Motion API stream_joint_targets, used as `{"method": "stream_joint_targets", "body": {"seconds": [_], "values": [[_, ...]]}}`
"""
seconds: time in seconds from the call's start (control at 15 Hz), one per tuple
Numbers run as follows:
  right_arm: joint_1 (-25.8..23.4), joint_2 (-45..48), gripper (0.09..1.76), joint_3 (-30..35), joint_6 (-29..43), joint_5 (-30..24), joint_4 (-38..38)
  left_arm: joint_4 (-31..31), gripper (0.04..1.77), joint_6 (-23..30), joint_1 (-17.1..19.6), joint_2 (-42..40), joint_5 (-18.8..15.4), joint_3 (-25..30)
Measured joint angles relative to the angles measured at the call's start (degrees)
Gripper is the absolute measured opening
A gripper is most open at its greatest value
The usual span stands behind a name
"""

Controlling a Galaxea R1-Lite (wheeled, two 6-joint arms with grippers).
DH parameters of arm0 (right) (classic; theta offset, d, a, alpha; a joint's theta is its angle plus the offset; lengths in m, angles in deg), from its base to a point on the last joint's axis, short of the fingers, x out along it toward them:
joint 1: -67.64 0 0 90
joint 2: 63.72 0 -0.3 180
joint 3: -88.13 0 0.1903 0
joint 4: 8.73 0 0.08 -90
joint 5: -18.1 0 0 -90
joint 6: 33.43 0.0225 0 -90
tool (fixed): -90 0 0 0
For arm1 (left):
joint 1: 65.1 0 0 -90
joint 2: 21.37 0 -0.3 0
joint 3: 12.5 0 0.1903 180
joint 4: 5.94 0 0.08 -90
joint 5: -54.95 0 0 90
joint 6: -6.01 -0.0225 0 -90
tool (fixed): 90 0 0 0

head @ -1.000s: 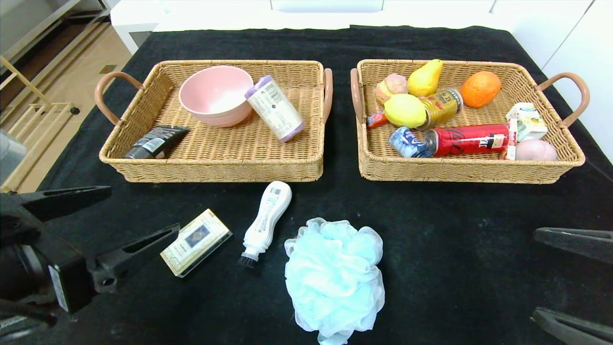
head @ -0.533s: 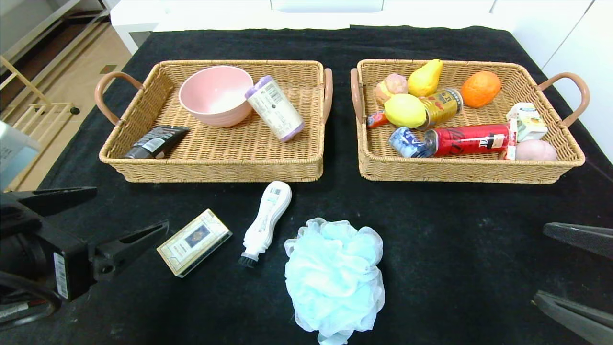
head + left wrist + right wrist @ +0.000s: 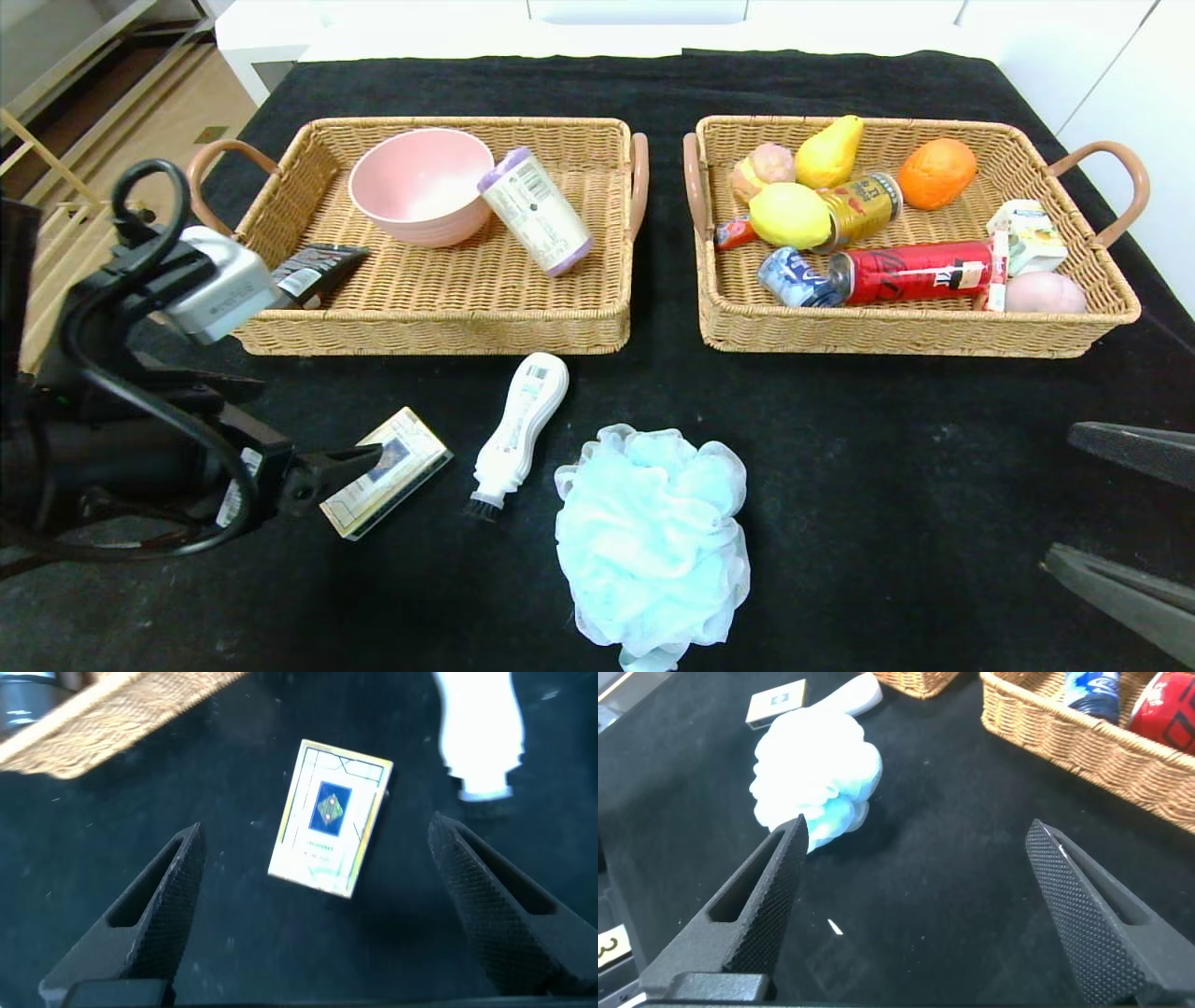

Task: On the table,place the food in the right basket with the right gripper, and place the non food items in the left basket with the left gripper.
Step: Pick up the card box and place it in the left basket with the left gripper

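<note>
A: Where is the left gripper (image 3: 313,905) seen, and how are its jaws held?

B: It is seen low over the black table (image 3: 840,448), in front of the left basket (image 3: 429,317). The jaws are spread wide, and nothing is pinched between them. The card box (image 3: 330,819) is seen lying flat on the cloth just ahead of the two fingertips, roughly in line with the gap and not touched by either.

A: What else is found near this claw?

B: The white brush bottle (image 3: 519,431) is laid just beyond the card box, on the side away from the claw. The blue bath sponge (image 3: 652,543) is placed farther on, well apart from the fingers.

A: And the right gripper (image 3: 915,905)?

B: It is kept at the right near edge of the table, also spread open and empty. The right basket (image 3: 896,327), filled with fruit and cans, is seen ahead of it.
</note>
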Motion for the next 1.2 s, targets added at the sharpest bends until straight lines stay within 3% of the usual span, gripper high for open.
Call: {"method": "stream_joint_targets", "body": {"seconds": [0.4, 1.2], "values": [[-0.5, -0.5, 1.70, -0.1, 0.0, 0.0, 0.1, -0.4, 1.72, -0.1, 0.1, 9.8, 2.4, -4.2], [-2.1, -3.5, 1.71, 0.1, 0.0, 0.0, -1.2, 0.1, 1.72, 0.2, 1.8, 15.0, 1.2, -1.1]]}}
